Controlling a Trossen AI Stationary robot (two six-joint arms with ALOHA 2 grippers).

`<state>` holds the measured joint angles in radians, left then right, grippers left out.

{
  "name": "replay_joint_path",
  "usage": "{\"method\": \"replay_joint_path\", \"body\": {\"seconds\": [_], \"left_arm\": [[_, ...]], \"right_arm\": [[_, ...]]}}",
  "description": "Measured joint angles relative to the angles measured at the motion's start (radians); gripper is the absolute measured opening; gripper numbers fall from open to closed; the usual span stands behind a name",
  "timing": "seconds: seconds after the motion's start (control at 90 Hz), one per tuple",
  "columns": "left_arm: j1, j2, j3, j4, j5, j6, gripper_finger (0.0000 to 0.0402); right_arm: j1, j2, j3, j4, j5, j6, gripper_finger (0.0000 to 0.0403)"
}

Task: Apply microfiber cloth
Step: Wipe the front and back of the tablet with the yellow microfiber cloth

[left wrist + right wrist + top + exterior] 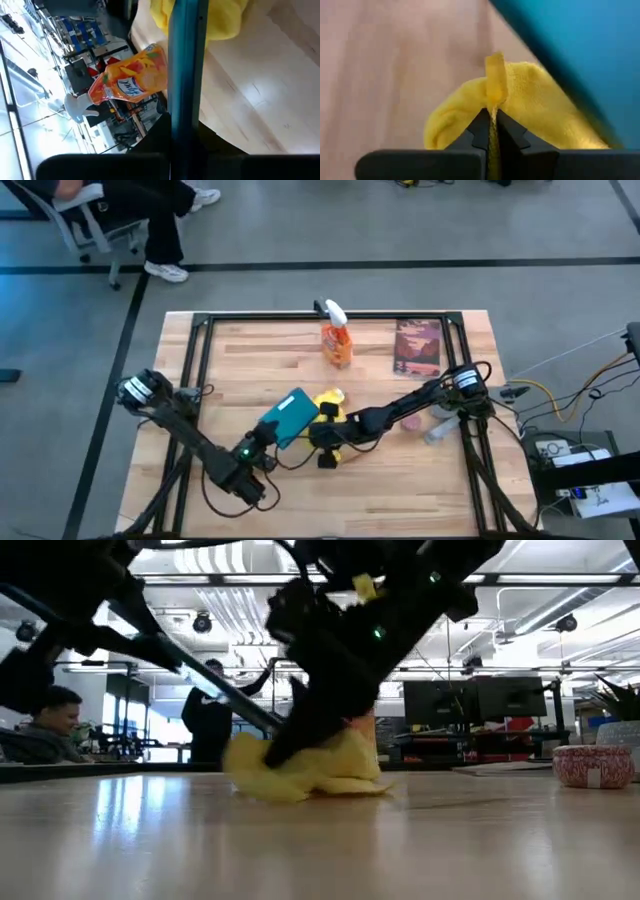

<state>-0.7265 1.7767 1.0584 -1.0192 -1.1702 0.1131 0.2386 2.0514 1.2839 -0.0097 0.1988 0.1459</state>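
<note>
The yellow microfiber cloth (330, 400) lies bunched on the wooden table (400, 490) next to a teal-faced tablet (290, 417). My right gripper (492, 117) reaches in from the table's right and is shut on the cloth (535, 110), right beside the tablet's teal face (580, 45). My left gripper (262, 442) comes from the near left and is shut on the tablet, which the left wrist view shows edge-on (185, 60). In the low view the cloth (320, 772) rests on the table under the dark grippers. My left gripper pinches the tablet's near-left edge (184, 125) between its two fingers, one on each face. The tablet sits tilted in the hold; I cannot tell whether its lower edge touches the table. My right gripper pinches a raised fold of the cloth (495, 85) between its two fingertips. The fold sticks up past the tips. The rest of the cloth bulges slack around the fingers and lies on the table (300, 785).
An orange spray bottle with a white trigger (337, 340) stands at the far middle and also shows in the left wrist view (130, 82). A book (417, 348) lies at the far right. A red-patterned bowl (593, 765) sits right of the arms. Bare wood lies along the near edge.
</note>
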Motion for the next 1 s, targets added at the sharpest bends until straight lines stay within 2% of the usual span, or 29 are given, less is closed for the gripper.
{"method": "replay_joint_path", "body": {"seconds": [0.311, 0.667, 0.856, 1.0], "left_arm": [[0.01, 0.108, 0.0, 0.007, -0.017, 0.082, 0.001], [0.022, 0.187, 0.001, 0.016, -0.051, 0.08, 0.001], [0.028, 0.19, 0.0, 0.026, -0.06, 0.081, 0.001], [0.029, 0.19, 0.0, 0.045, -0.06, 0.081, 0.001]], "right_arm": [[-0.004, -0.003, 0.001, 0.118, -0.006, -0.061, 0.0], [-0.008, -0.003, 0.001, 0.271, -0.128, -0.095, 0.0], [-0.003, -0.011, 0.007, 0.398, -0.265, -0.096, 0.0], [-0.005, -0.015, 0.006, 0.418, -0.251, -0.097, 0.0]]}}
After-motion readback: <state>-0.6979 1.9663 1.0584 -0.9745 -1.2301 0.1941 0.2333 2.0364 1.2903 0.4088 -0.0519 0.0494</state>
